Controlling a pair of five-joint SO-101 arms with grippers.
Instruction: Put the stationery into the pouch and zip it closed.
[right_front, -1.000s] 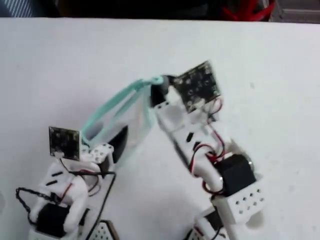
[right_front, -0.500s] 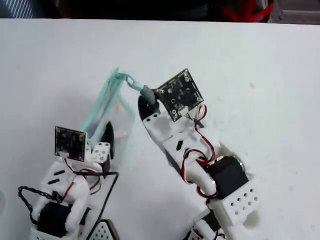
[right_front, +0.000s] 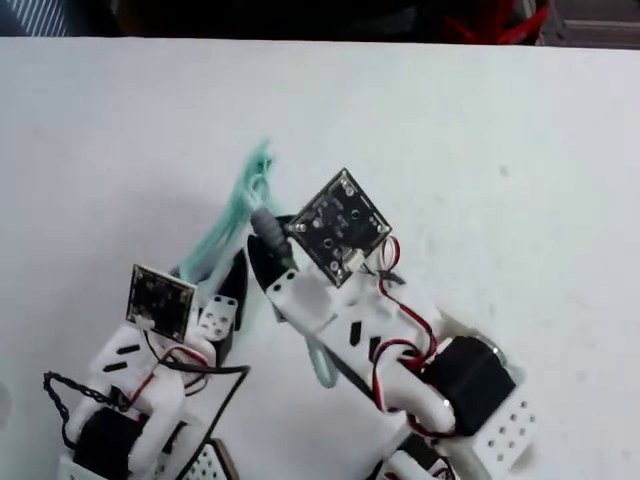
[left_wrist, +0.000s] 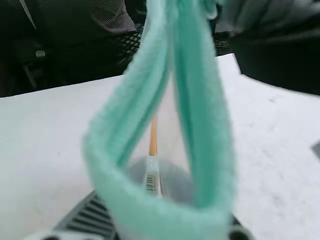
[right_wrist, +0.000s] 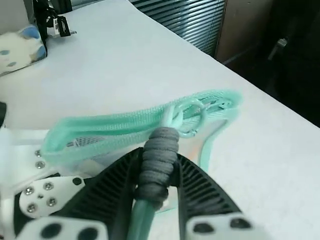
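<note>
- The mint-green mesh pouch is hanging in the air between the two arms, left of centre over the white bench, and is running from the left hand out toward the far side.
- The left hand is pinching the near end of the pouch, its black finger lying against the mesh.
- In the left wrist view, the pouch's two mint edges are gaping apart at this near end, leaving the mouth unzipped here.
- An orange pencil and a white barrel with a printed label are showing inside, through the gap.
- The right hand is clamping the grey cord-wrapped zipper pull between its black jaws, at the pouch's far end.
- The pull is joining mint rings at that far tip of the pouch.
- A mint cord is trailing from the pull toward the near side, under the right arm.
- A pale plush toy is lying on the bench, well apart from the pouch.
</note>
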